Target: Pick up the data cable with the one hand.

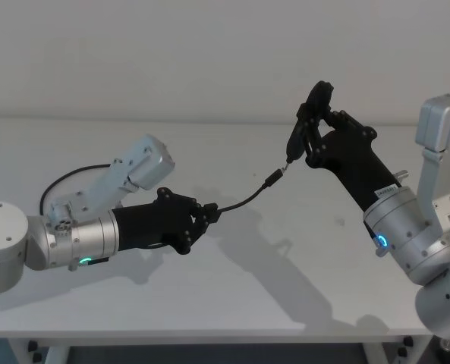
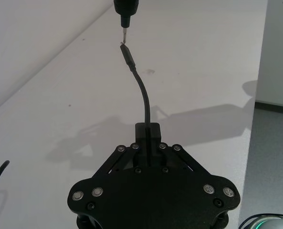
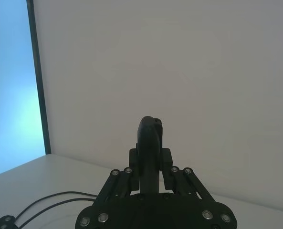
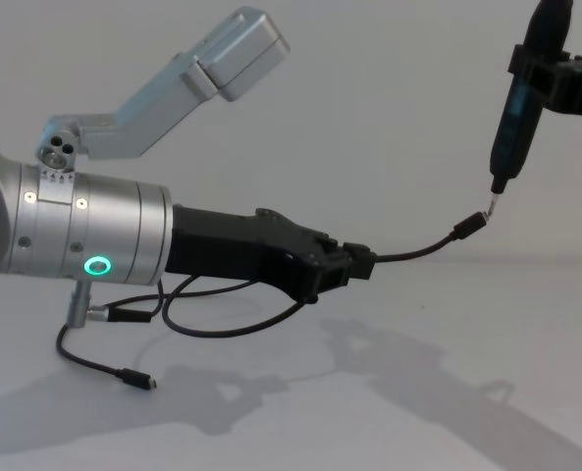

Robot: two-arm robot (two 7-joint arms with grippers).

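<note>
1. Step in hand, by my judgement: the pick-up looks made; keep the grip firm and lift slowly so the slack of the data cable trails free.
2. Left gripper is clamped on the cable above mid-table; the free plug juts out just off a slim tool's tip.
3. Right gripper, raised near the table's far edge, is closed on that slim tool.
</note>
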